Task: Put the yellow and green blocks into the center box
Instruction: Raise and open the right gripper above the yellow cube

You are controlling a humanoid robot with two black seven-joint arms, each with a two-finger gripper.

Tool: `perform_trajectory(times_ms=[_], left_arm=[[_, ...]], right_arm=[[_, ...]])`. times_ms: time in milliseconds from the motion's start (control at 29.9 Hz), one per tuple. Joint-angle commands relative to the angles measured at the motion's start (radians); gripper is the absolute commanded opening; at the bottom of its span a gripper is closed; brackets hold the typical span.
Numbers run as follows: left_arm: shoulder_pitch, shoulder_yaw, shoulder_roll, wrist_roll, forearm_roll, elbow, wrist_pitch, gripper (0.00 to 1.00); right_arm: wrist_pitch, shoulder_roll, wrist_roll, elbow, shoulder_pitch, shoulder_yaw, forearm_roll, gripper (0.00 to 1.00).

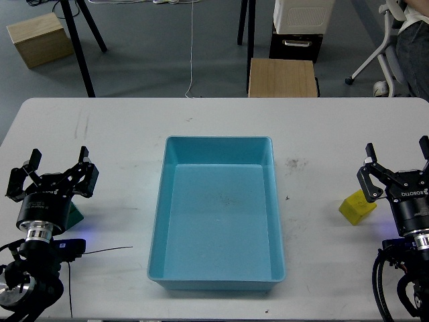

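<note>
While both arms rest at the near corners of the white table, the light-blue tray lies at the table's middle, its long axis running away from the robot. The tray interior holds no block.

The left gripper stands to the left of the tray, well apart from its rim. Its two fingers are spread wide, with nothing between them. The green block lies on the table left of the tray, directly beneath this gripper; only a small dark-green corner shows beside the gripper's body, and the rest is hidden.

The right gripper stands to the right of the tray, well apart from its rim. Its fingers are likewise spread, and they hold nothing. The yellow block rests on the table right of the tray, between the tray's right wall and the right gripper. Whether the gripper's near finger and the block touch cannot be told.

Beyond the table, farther from the robot than the tray, a tan wooden crate stands on the floor; a second crate stands off to the far left.
</note>
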Motion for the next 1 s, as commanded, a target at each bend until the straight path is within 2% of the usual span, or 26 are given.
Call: perform_trajectory(times_ms=[0, 234, 368, 636, 703, 837, 971], left_arm=[[0.000, -0.005, 0.000, 0.000, 0.001, 0.000, 0.000, 1.00], [-0.001, -0.006, 0.001, 0.000, 0.000, 0.000, 0.000, 1.00], [-0.001, -0.003, 0.001, 0.000, 0.000, 0.000, 0.000, 1.00], [-0.001, -0.006, 0.001, 0.000, 0.000, 0.002, 0.000, 1.00], [-0.001, -0.006, 0.001, 0.000, 0.000, 0.000, 0.000, 1.00], [0.000, -0.008, 0.000, 0.000, 0.000, 0.002, 0.000, 1.00], [0.000, -0.008, 0.000, 0.000, 0.000, 0.002, 0.000, 1.00]], right_arm=[[0.018, 0.000, 0.002, -0.002, 0.000, 0.005, -0.002, 0.99], [0.039, 0.000, 0.000, -0.038, 0.020, 0.012, -0.037, 0.99], [0.077, -0.005, 0.005, -0.055, 0.055, 0.035, -0.194, 0.99], [0.081, -0.230, 0.020, -0.045, 0.190, 0.164, -0.660, 0.99], [0.081, -0.296, 0.038, -0.029, 0.219, 0.192, -0.823, 0.99], [0.091, -0.429, 0.121, -0.003, 0.316, 0.195, -1.066, 0.99], [0.087, -0.544, 0.127, -0.020, 0.477, 0.048, -1.274, 0.98]])
